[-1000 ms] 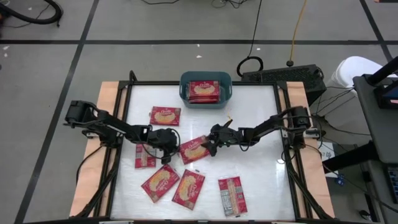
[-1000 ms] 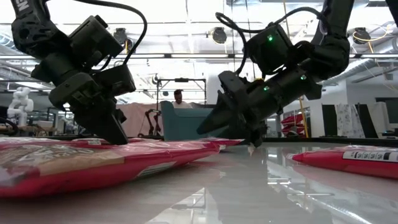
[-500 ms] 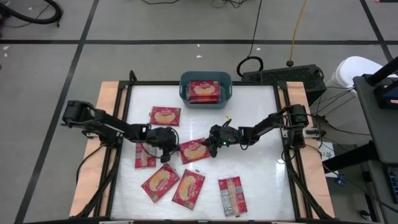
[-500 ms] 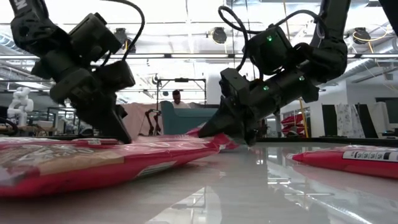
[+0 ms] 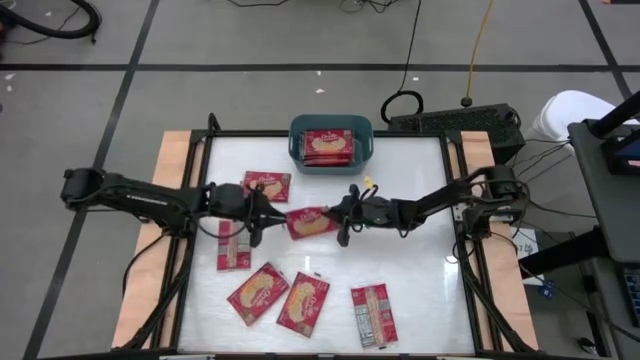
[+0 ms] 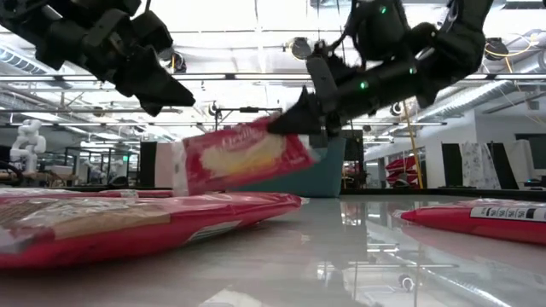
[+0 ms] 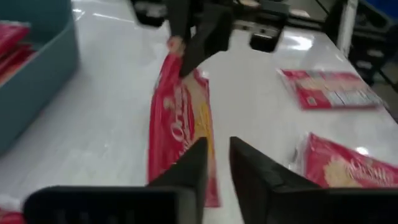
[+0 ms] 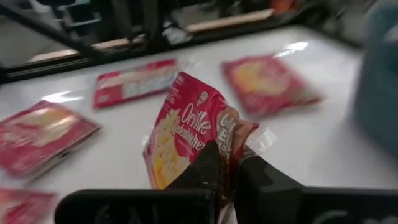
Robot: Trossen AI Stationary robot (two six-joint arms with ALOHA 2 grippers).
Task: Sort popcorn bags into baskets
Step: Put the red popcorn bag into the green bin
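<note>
right gripper (image 5: 345,215) is pinched on one edge of a bag (image 5: 312,222), lifted off the table. imo carry it level over the bin (image 5: 330,141) rim b4 letting go. left gripper (image 5: 255,213) sits empty nearby, jaws narrow.

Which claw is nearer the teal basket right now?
Right, narrowly. The right claw, shut on a lifted popcorn bag, sits just below the teal basket near table centre. The left claw hangs farther off to the left.
</note>
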